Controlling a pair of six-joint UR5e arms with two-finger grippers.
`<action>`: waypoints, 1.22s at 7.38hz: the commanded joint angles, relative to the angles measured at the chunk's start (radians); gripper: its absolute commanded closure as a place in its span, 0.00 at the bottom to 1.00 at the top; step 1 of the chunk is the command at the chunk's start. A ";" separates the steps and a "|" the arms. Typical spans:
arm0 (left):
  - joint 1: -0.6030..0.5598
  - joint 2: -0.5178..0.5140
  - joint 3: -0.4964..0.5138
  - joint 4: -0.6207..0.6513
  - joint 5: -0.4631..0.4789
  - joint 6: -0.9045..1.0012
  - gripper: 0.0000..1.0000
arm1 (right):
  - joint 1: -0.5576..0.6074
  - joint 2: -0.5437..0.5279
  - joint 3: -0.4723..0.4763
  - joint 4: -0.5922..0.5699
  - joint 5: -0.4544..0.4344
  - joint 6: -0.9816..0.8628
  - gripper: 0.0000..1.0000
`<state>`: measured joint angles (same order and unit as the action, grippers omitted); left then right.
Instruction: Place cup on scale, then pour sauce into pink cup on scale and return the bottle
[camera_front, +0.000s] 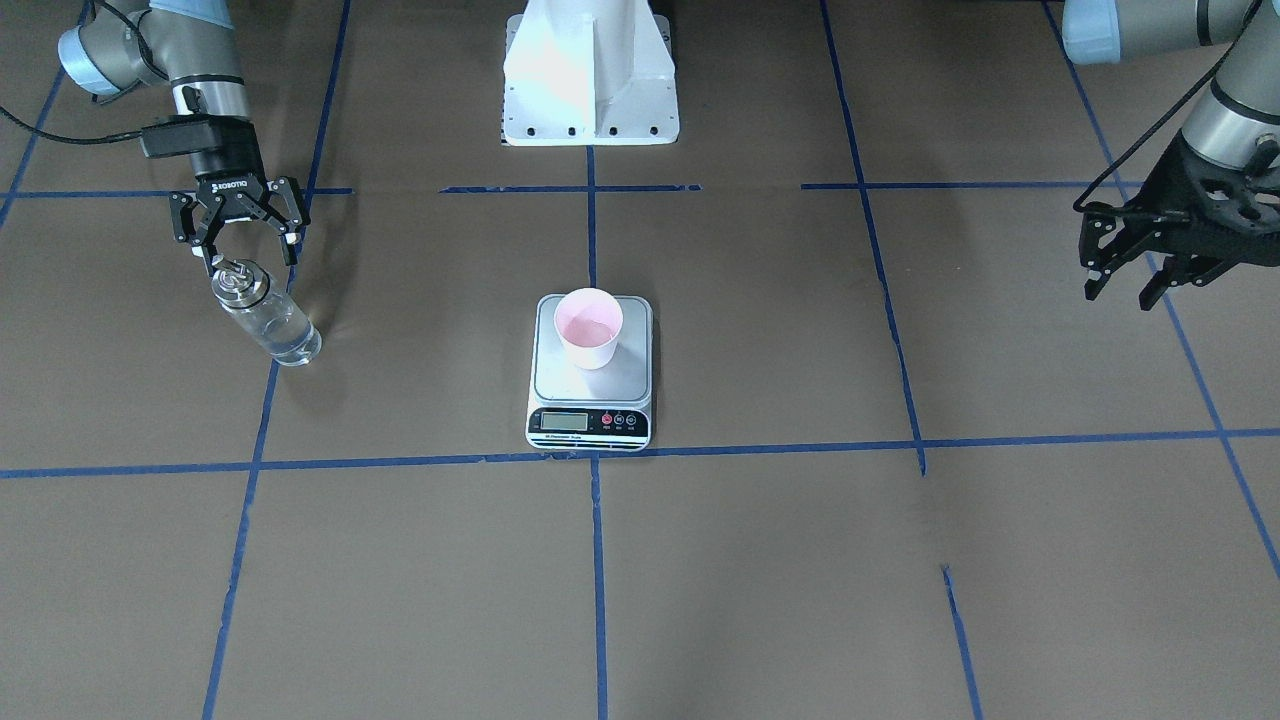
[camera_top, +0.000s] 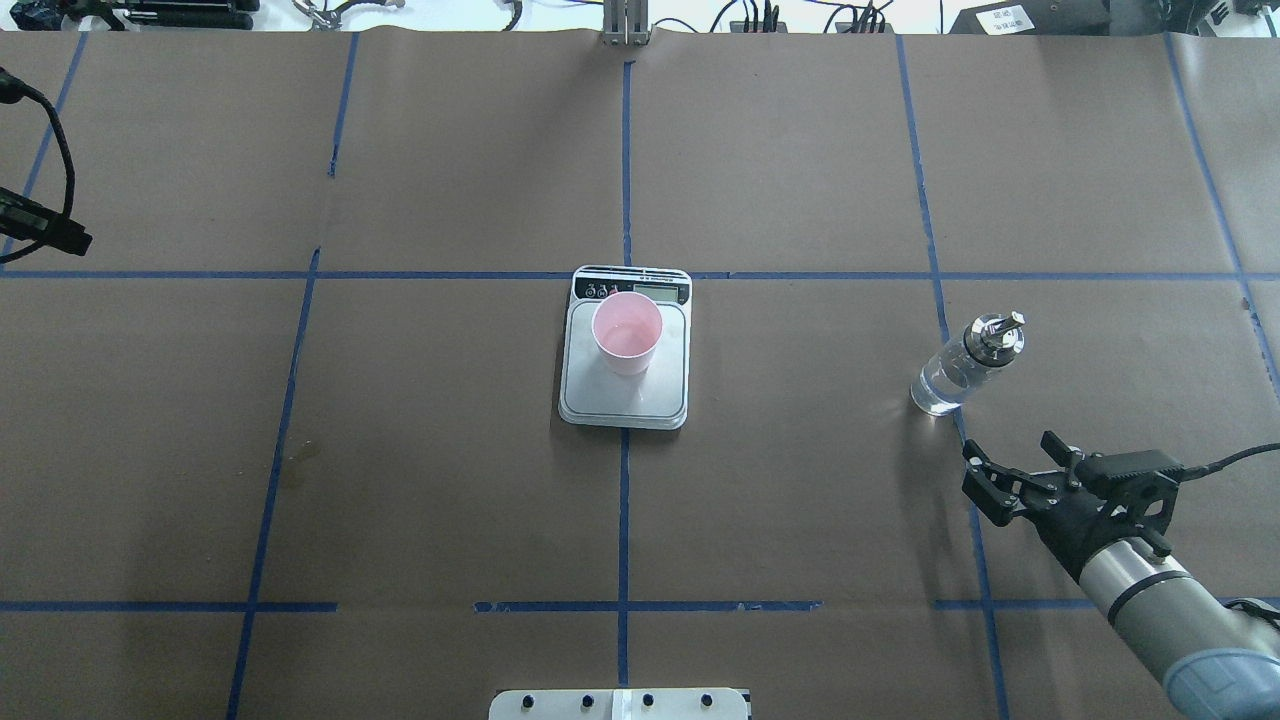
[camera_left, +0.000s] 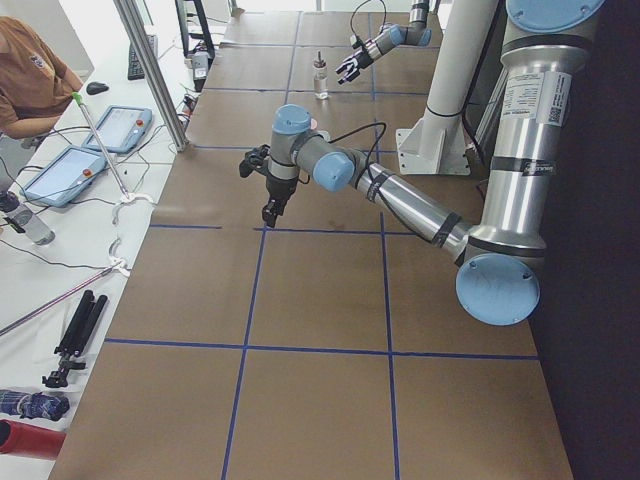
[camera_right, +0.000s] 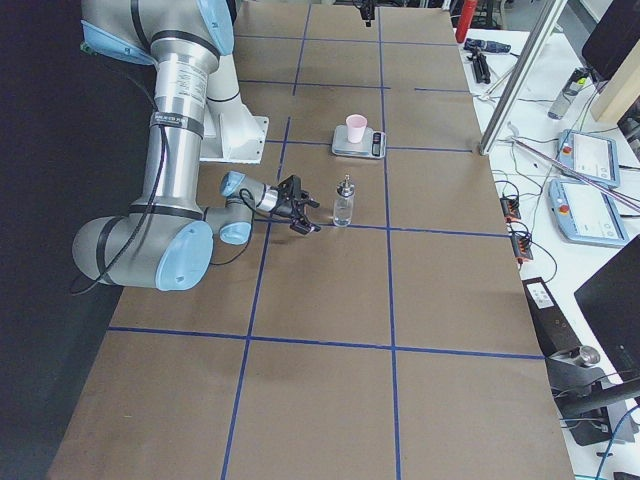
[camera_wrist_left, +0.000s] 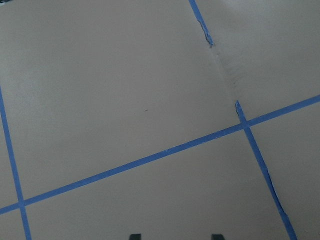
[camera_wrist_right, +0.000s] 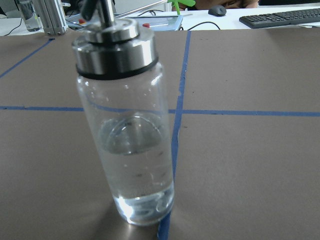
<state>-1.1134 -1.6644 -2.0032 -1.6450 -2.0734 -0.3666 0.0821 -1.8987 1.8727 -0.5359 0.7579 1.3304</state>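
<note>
The pink cup (camera_front: 588, 328) stands upright on the silver plate of the scale (camera_front: 590, 395) at the table's middle; both also show in the overhead view, the cup (camera_top: 627, 335) on the scale (camera_top: 625, 405). The clear glass bottle (camera_front: 265, 320) with its silver spout cap stands upright on the table, partly full of clear sauce (camera_wrist_right: 132, 160). My right gripper (camera_front: 238, 240) is open and empty, just behind the bottle (camera_top: 965, 365) and apart from it. My left gripper (camera_front: 1122, 290) is open and empty, far off at the other side of the table.
The white robot base (camera_front: 590, 80) stands at the table's near middle. Blue tape lines cross the brown table cover (camera_top: 800, 500). An operators' desk with tablets (camera_right: 590, 180) runs along the far edge, and a person (camera_left: 30, 70) sits there.
</note>
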 joint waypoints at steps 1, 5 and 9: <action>0.001 0.000 0.007 -0.001 -0.001 0.002 0.43 | 0.057 -0.121 0.095 0.007 0.247 -0.048 0.00; 0.001 0.002 0.053 -0.013 -0.008 0.020 0.43 | 0.773 -0.100 -0.001 -0.015 1.219 -0.470 0.00; -0.138 -0.006 0.214 -0.033 -0.179 0.209 0.44 | 1.289 0.113 -0.167 -0.568 1.604 -1.173 0.00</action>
<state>-1.1851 -1.6645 -1.8633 -1.6646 -2.1601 -0.2431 1.2687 -1.8423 1.7130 -0.8909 2.3320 0.4029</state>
